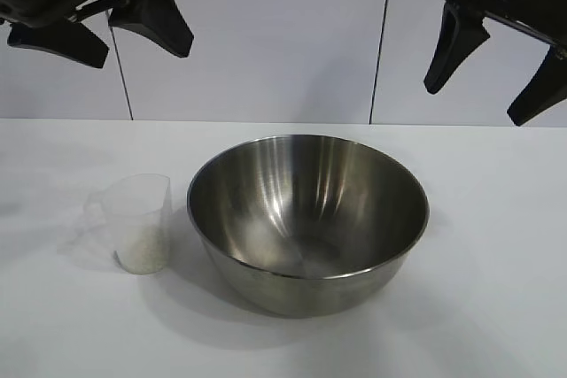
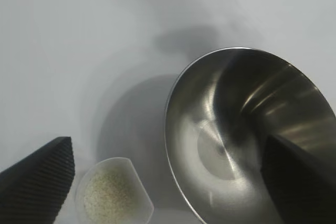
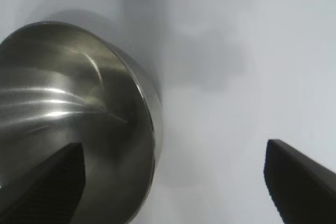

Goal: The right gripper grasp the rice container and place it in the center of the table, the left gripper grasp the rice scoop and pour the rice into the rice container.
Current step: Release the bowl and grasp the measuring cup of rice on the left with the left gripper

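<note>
Hovering both arms high above the table [image 1: 496, 307], nothing held. My left gripper [image 1: 104, 34] sits at the upper left of the exterior view, fingers spread wide; in its wrist view one finger [image 2: 37, 182] frames the scoop side, the other overlaps the bowl. My right gripper [image 1: 494, 77] hangs at the upper right, fingers wide apart too, above and behind the bowl's right side. Rice container [image 1: 308, 219] stands upright mid-table, inside looks bare apart from reflections. Rice scoop [image 1: 135, 223] stands upright just beside the bowl's left wall, small gap between them, handle pointing away from the bowl. Rice [image 1: 142, 252] fills its lower part, a pale layer seen from above in the left wrist view [image 2: 107, 198].
</note>
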### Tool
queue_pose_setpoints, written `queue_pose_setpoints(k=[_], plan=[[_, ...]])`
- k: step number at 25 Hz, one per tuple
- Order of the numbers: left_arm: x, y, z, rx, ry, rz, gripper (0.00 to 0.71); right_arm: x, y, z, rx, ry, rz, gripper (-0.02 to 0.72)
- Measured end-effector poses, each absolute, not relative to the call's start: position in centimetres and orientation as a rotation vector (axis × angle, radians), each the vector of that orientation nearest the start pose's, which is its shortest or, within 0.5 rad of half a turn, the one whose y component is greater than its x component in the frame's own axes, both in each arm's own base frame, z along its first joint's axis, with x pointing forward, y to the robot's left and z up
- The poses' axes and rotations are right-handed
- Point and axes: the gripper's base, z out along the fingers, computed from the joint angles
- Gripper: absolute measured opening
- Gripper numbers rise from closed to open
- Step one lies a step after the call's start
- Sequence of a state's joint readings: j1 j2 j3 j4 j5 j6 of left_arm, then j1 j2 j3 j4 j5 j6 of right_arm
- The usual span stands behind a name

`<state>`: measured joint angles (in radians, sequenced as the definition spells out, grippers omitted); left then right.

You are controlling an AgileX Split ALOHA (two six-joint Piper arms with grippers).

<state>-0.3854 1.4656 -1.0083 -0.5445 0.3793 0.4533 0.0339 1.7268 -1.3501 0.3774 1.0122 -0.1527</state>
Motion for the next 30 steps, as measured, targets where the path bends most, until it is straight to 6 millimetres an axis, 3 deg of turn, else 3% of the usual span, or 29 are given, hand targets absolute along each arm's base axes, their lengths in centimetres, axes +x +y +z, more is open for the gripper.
queue_pose_setpoints(k=[3, 7, 14, 21, 25, 30], plan=[[27.8, -12.4, 28.6, 0.438, 2.120, -0.375, 0.695, 35.4, 4.0, 26.3, -0.037, 2.810, 0.467, 0.641], [26.2, -10.7, 27.8, 0.349, 2.013, -0.284, 0.692, 35.4, 4.0, 26.3, -0.037, 2.810, 0.467, 0.640], [24.1, -8.8, 24.0, 0.272, 2.007, -0.179, 0.684, 35.4, 4.0, 26.3, -0.037, 2.811, 0.467, 0.640], [23.9, -8.3, 23.6, 0.259, 1.966, -0.129, 0.667, 35.3, 4.0, 26.3, -0.038, 2.815, 0.470, 0.640], [23.5, -7.2, 23.4, 0.196, 1.821, -0.044, 0.664, 35.2, 4.1, 26.2, -0.041, 2.826, 0.474, 0.640], [21.7, -6.2, 22.9, 0.133, 1.568, -0.048, 0.663, 35.2, 4.1, 26.2, -0.042, 2.828, 0.474, 0.639]])
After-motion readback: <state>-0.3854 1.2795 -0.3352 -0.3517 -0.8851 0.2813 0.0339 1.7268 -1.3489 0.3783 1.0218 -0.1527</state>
